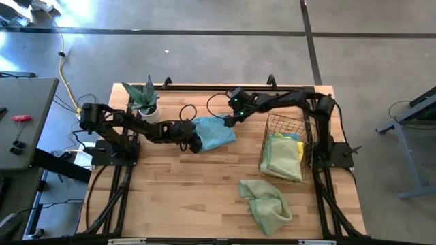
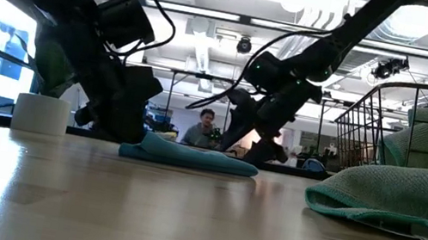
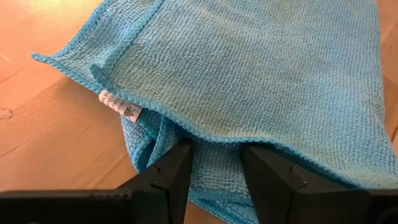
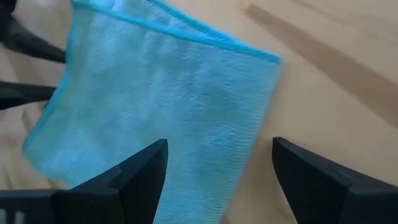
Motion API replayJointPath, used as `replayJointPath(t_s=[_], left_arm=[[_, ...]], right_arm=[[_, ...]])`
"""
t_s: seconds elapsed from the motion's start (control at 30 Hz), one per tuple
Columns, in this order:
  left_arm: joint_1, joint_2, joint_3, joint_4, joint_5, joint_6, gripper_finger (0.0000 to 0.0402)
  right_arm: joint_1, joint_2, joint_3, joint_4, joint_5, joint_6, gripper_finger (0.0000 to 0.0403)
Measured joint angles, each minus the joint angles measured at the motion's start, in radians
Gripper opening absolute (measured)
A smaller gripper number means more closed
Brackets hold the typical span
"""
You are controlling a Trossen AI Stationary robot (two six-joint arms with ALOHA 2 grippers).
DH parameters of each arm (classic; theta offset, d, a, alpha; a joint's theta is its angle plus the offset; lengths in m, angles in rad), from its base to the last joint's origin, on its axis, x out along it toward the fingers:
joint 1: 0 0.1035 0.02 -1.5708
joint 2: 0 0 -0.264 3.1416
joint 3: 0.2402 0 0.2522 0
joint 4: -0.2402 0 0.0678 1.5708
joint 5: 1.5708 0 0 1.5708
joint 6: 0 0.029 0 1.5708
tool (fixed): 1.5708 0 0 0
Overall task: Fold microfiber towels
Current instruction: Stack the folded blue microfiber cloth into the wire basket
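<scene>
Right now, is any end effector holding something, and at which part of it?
The left end effector is part open at the light blue towel's folded edge, holding nothing. The right end effector is open above the same towel, holding nothing.

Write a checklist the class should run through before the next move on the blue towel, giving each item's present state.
1. Blue towel lies on the table: ok.
2. Left hand at the towel's edge, fingers astride the cloth: ok.
3. Left hand's grip closed: not ok, part open.
4. Right hand open over the towel: ok.
5. Potted plant clear of the towel: ok.
6. Green towel folded: not ok, crumpled.
</scene>
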Motion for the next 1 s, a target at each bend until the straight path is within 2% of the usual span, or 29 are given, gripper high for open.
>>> replayJointPath(t_s=[0.23,0.43,0.6,0.87,0.93,1.0], left_arm=[[0.013,0.000,0.000,0.000,0.001,0.001,0.0133],[0.031,0.000,0.000,0.006,0.014,0.004,0.0133],[0.031,0.000,0.000,0.014,0.012,0.008,0.0133],[0.031,0.000,0.000,0.016,0.014,0.001,0.0133],[0.032,-0.001,-0.001,0.019,0.027,0.000,0.0133],[0.033,-0.008,-0.001,0.019,0.037,-0.017,0.0133]], right_arm=[[0.037,0.005,-0.003,0.017,-0.087,-0.029,0.0279],[0.059,0.006,-0.004,0.023,-0.097,-0.022,0.0260],[0.064,0.007,-0.005,0.015,-0.072,-0.010,0.0196],[0.064,0.009,-0.007,0.007,-0.017,0.016,0.0026],[0.066,0.009,-0.007,0.008,-0.004,0.016,0.0010],[0.066,0.009,-0.007,0.009,0.001,0.033,0.0012]])
